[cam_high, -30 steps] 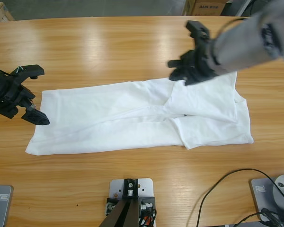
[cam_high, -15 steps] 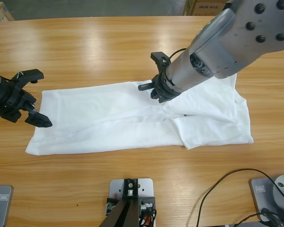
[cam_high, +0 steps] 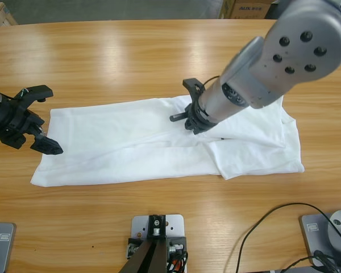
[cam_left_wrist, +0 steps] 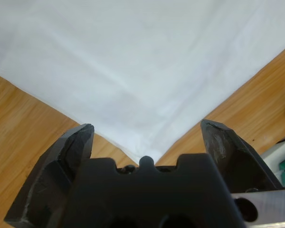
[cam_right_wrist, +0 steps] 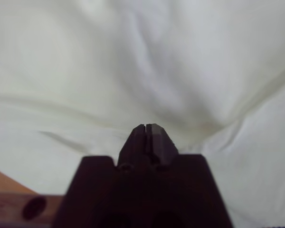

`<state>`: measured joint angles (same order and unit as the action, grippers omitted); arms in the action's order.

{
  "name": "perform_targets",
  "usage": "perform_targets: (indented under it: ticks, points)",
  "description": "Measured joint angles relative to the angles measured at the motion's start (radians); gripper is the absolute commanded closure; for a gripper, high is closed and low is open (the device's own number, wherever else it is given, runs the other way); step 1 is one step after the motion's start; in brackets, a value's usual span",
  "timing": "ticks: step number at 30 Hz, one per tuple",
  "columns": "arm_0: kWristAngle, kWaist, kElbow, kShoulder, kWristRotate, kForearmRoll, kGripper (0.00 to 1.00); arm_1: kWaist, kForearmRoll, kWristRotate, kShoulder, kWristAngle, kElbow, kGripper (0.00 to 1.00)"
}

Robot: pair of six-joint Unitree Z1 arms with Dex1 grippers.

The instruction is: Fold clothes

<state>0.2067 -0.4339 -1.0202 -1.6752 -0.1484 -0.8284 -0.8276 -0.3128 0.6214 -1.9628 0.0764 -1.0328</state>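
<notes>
Across the middle of the tabletop (cam_high: pixel 131 51) the T-shirt (cam_high: pixel 125 145) is spread, partly folded at right. A mid-fold step is judged; a grasp and carry-over seems next. Left gripper (cam_high: pixel 37 116), fingers wide, is held at the left corner; right gripper (cam_high: pixel 187 111), apparently closed, is angled down at frame centre.

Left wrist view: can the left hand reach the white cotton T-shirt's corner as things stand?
Probably yes: the left hand is open, and the white cotton T-shirt points its corner between the jaws with nothing in the way.
</notes>
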Motion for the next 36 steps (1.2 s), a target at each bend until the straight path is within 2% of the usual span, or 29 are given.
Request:
perform_targets:
  ticks: [8, 19, 27, 36]
  points:
    - [0.0, 0.0, 0.003, 0.003, 0.0, 0.002, 0.124, -0.011, 0.009, 0.012, 0.029, 0.0, 0.055, 1.0]
    - [0.0, 0.0, 0.007, 0.012, 0.0, 0.01, 0.124, -0.057, -0.016, 0.047, 0.184, -0.006, 0.071, 1.0]
    - [0.002, 0.0, 0.007, 0.012, 0.0, 0.01, 0.124, -0.058, 0.136, 0.044, 0.053, 0.029, 0.075, 1.0]
    - [0.02, 0.0, 0.007, 0.012, 0.0, 0.01, 0.124, -0.057, 0.182, 0.043, 0.032, 0.029, 0.073, 1.0]
